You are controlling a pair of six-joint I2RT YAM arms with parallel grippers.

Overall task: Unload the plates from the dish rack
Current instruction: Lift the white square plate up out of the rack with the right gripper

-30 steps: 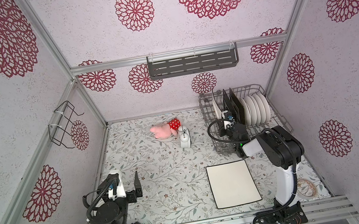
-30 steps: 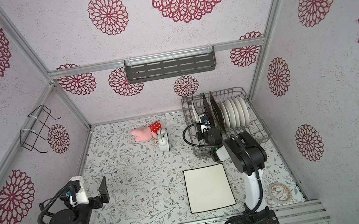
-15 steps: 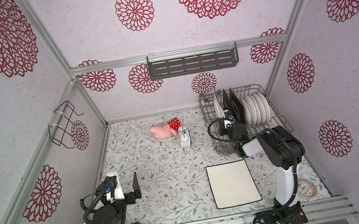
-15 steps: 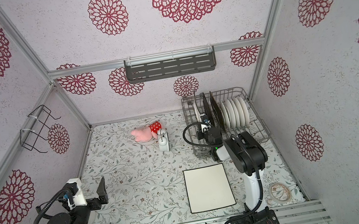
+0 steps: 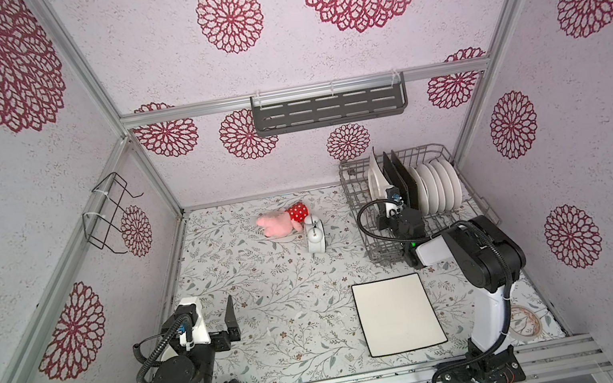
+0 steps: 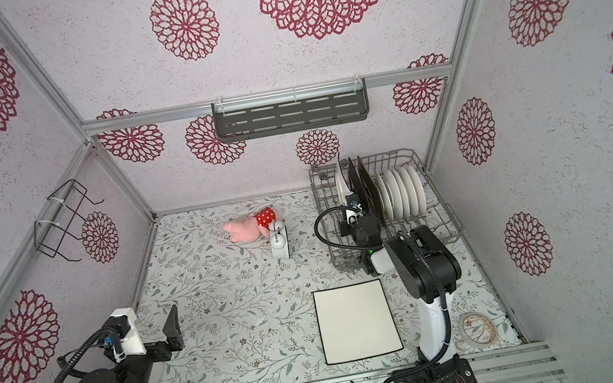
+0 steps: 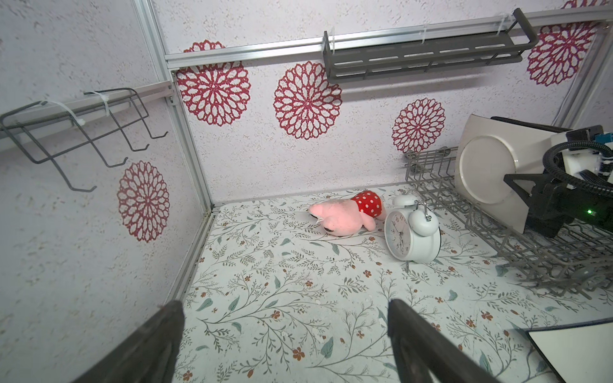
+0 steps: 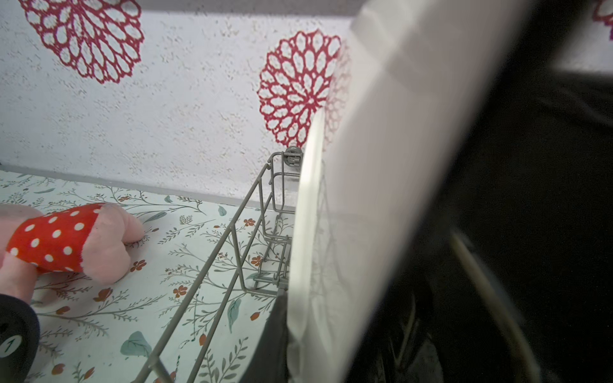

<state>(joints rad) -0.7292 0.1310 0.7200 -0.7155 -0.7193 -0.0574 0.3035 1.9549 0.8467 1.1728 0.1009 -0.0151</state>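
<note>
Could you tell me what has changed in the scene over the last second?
The left arm has moved only slightly, its left gripper still wide open and empty. The right gripper, inside the dish rack, has been closing around the white rectangular plate standing there; the plate has not visibly risen. The other racked plates, the plate on the table, the clock and the plush toy have not moved.

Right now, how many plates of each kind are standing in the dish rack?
white rectangular plate: 1
dark square plates: 2
round white plates: 5
Total in the dish rack: 8
</note>
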